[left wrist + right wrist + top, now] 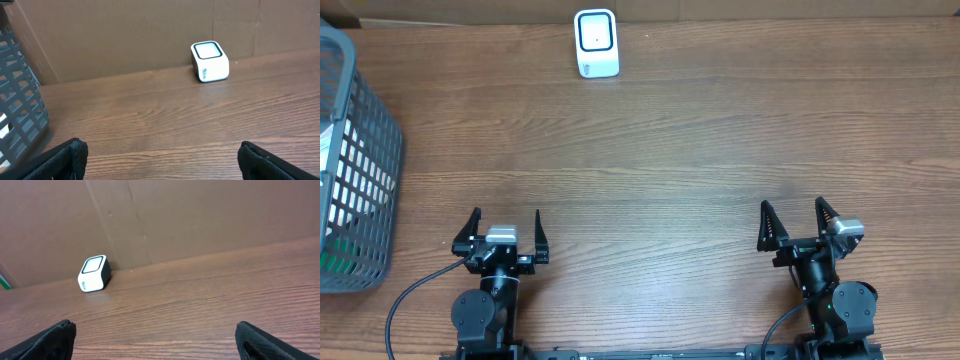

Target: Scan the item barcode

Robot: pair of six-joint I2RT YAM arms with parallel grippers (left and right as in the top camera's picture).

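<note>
Jaws on both arms are gaping wide, holding nothing. The item is presumably lying in the basket (370,150), mostly hidden; I am guessing light packaging, best pinched across its narrow sides.

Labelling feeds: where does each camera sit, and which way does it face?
Overhead: above the table, looking straight down; both arms, left gripper and right gripper open.
Left wrist: on the left arm, facing the scanner; own fingers at bottom corners.
Right wrist: on the right arm, likewise.
Shared: scanner in all; basket in overhead and left wrist.
</note>
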